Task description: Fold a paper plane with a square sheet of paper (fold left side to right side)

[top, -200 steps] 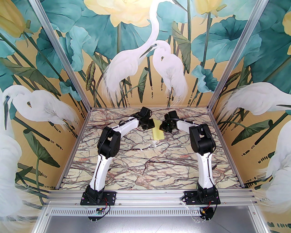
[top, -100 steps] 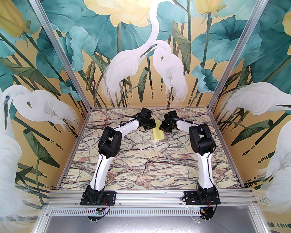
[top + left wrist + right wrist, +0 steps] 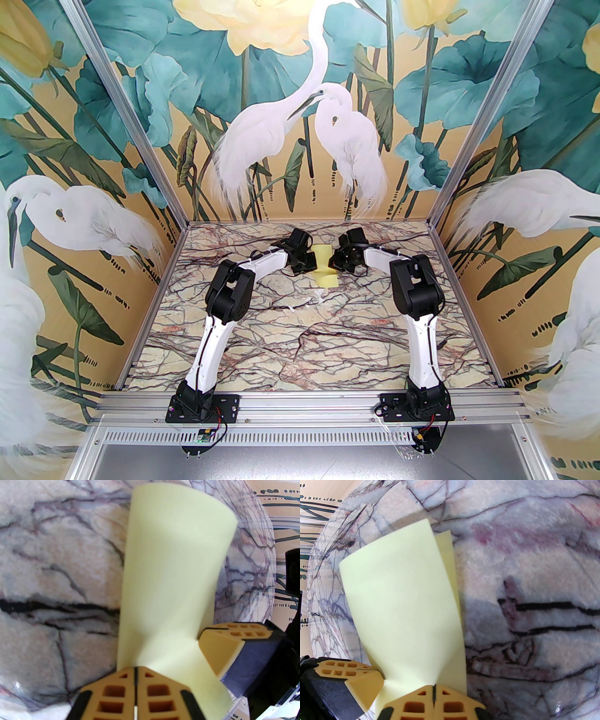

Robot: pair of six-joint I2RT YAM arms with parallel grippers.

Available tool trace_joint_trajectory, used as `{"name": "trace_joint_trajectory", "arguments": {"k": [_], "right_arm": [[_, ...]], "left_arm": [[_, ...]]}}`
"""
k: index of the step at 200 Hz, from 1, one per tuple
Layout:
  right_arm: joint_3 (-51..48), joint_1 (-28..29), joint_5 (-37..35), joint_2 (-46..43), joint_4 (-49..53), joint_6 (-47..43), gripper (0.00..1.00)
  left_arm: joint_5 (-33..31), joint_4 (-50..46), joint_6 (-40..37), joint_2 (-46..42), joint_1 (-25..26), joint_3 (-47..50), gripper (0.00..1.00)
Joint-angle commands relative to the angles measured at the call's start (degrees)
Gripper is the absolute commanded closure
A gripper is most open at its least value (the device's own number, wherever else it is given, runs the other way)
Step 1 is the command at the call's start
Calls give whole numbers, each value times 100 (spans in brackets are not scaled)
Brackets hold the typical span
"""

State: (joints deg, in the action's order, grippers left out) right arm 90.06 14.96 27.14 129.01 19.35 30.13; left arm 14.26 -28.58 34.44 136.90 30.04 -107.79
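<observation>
No text, label, brand, number or sign is readable anywhere.

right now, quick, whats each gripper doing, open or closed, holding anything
left gripper: closed, pinching an edge of the yellow paper
right gripper: closed, pinching the same paper

The sheet of paper (image 3: pixel 168 573) is thin, pale yellow, matt and smooth. The table (image 3: pixel 328 337) has a marble-look top, smooth with a faint sheen. The left gripper (image 3: pixel 135 667) has fingers of matt tan plastic moulded as an open lattice, edged in black. The arm shells (image 3: pixel 206 347) are smooth white and black plastic. The frame rail (image 3: pixel 304 405) is brushed aluminium.
</observation>
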Motion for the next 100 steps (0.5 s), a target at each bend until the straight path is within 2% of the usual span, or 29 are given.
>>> {"name": "trace_joint_trajectory", "arguments": {"k": [1, 20, 51, 100], "right_arm": [[-28, 34, -209, 186, 332, -105, 100], [-17, 33, -224, 178, 333, -105, 100], [-25, 33, -223, 154, 345, -113, 100], [-19, 33, -201, 185, 341, -116, 100]], "left_arm": [[-385, -519, -148, 210, -33, 20, 93], [-117, -343, -126, 91, -34, 54, 93], [411, 259, 81, -281, -81, 148, 87], [716, 458, 212, 128, -213, -501, 83]]}}
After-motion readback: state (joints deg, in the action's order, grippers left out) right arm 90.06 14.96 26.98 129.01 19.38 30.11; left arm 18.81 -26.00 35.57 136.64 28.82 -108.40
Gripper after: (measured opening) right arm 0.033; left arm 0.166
